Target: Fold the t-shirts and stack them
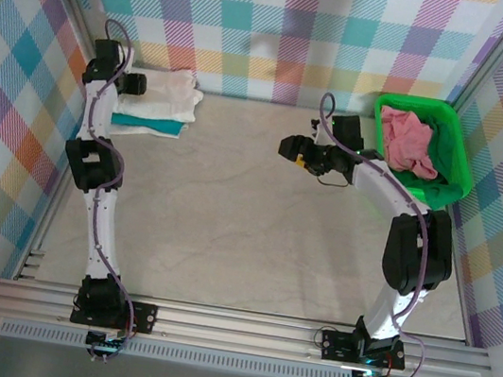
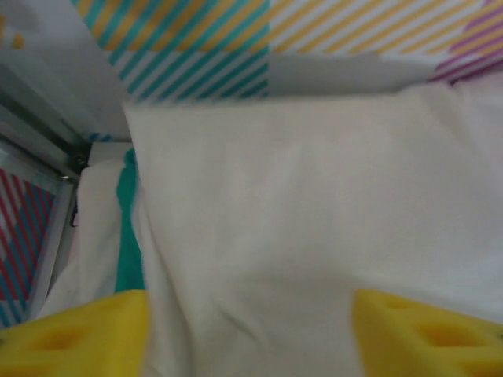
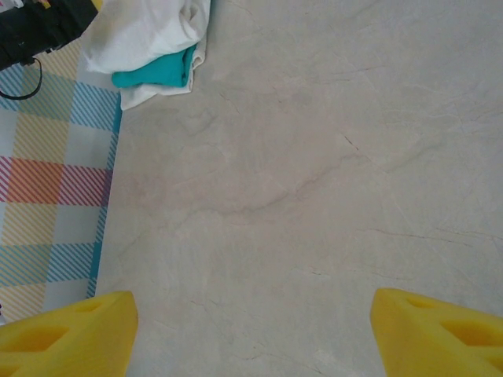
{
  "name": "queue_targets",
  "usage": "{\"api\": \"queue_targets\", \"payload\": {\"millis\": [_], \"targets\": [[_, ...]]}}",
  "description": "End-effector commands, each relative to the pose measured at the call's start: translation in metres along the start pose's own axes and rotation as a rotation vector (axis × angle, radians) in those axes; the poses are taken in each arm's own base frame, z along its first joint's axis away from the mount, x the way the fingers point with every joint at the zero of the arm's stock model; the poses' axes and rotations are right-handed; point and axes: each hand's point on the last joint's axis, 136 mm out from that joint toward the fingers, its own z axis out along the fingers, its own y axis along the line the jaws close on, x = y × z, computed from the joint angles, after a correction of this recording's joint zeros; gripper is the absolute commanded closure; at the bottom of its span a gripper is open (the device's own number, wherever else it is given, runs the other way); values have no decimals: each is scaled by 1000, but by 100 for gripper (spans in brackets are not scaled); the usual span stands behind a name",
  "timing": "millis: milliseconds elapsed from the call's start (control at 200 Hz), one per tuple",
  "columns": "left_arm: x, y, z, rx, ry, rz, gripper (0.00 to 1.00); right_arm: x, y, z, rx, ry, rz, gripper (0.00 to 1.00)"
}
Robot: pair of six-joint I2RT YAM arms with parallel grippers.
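Folded t-shirts are stacked at the back left of the table: a cream one [image 1: 173, 88] on top, a teal one [image 1: 147, 122] under it and white cloth at the bottom. My left gripper [image 1: 141, 85] hovers at the stack's left end. In the left wrist view the cream shirt [image 2: 299, 212] lies close below the left gripper [image 2: 250, 338], whose yellow fingers [image 2: 86, 334] stand apart with nothing between them. A teal edge [image 2: 127, 259] shows at the left. My right gripper [image 1: 289, 147] is open over bare table [image 3: 299, 196]. A crumpled pink shirt [image 1: 407, 141] lies in the basket.
The green plastic basket [image 1: 456, 154] stands at the back right, beside the right arm. Plaid walls close in the table on the left, back and right. In the right wrist view the stack [image 3: 149, 31] sits at the top left, by the wall.
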Motion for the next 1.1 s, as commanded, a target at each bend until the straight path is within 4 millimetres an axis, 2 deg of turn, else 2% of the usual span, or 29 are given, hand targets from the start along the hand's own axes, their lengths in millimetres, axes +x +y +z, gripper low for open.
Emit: {"api": "queue_targets", "payload": {"millis": [0,70,160,220,255,275,340,390,445,470,475,485,575,655,735,795,910,1020,1100], "targets": [[-82,4,-80,-58,-201,-91,0,-13,26,-7,-58,-36,-46,21],[-103,-16,-106,4,-252,-102,0,-17,27,-8,-57,-42,-53,22],[-125,-48,-151,49,-294,-89,0,-23,29,-12,-34,-62,-88,21],[-133,-70,-180,62,-310,-80,0,-30,25,-18,17,-101,-126,19],[-130,-86,-190,87,-309,-75,0,-34,18,-23,69,-134,-144,18],[-133,-94,-204,98,-329,-74,0,-37,12,-26,108,-155,-149,17],[-119,-119,-229,114,-354,-83,0,-46,-5,-37,228,-236,-190,11],[-100,-135,-244,126,-387,-87,0,-53,-19,-49,326,-308,-230,5],[-84,-142,-272,107,-475,-118,0,-57,-37,-64,445,-380,-275,1],[-64,-145,-274,100,-479,-128,0,-58,-48,-71,505,-411,-289,0],[-54,-147,-266,96,-462,-127,0,-59,-49,-73,515,-419,-292,0],[-46,-147,-266,93,-464,-131,0,-59,-52,-75,532,-428,-301,0],[18,-142,-269,48,-467,-186,0,-59,-81,-96,675,-500,-343,0],[75,-140,-254,23,-373,-141,0,-49,-106,-104,747,-515,-380,0],[130,-119,-237,-97,-253,-173,0,-34,-127,-106,802,-545,-422,0],[160,-113,-233,-122,-230,-179,0,-24,-139,-109,832,-565,-435,0],[196,-101,-228,-163,-310,-174,0,-16,-162,-113,865,-527,-382,0],[208,-101,-212,-156,-281,-121,0,-19,-170,-117,828,-559,-393,0],[210,-109,-197,-118,-269,-115,0,-19,-181,-122,821,-528,-330,0]]}}
